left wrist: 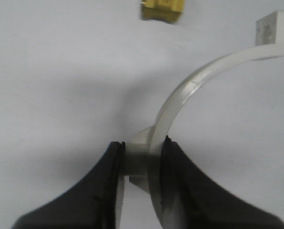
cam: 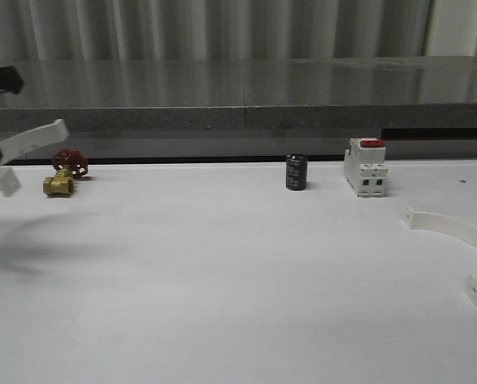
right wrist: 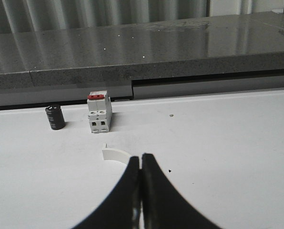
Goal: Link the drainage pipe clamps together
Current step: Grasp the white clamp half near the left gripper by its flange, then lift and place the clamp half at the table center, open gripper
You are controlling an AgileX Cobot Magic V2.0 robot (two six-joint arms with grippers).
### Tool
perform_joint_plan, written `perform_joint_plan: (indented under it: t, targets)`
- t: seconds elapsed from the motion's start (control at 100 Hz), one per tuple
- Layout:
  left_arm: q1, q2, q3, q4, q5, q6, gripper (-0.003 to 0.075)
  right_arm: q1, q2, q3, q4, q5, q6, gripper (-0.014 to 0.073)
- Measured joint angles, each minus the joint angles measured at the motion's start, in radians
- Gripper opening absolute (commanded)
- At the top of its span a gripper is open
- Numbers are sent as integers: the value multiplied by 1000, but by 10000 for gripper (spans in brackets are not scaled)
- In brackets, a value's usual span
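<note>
Left end effector [left wrist: 142, 157] pinches one clamp half [left wrist: 189, 90] aloft; right end effector [right wrist: 141, 164] is closed, empty, near the other half [cam: 462, 240] on the counter [cam: 222, 280]. That off-centre grip risks twisting during mating.

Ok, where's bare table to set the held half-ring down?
The wide front and centre of the table is free, between the left end effector's clamp half and the other half. Crowded at the back: brass valve, black cylinder, switch.

One white half-ring clamp [cam: 29, 138] held aloft at left, other clamp [cam: 462, 240] lying on table right
</note>
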Motion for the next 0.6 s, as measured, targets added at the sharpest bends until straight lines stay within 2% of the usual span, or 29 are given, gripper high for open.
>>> perform_joint_plan:
  t: [0.17,0.31,0.6]
  targets:
    - [-183,20,0,102,-18,-183,-20,0,0,0,0,0,0,-67]
    - [-301,64,-1,123,-50,-251,-20,0,0,0,0,0,0,-67]
    - [-394,205,-79,127,-58,-306,-20,0,0,0,0,0,0,-67]
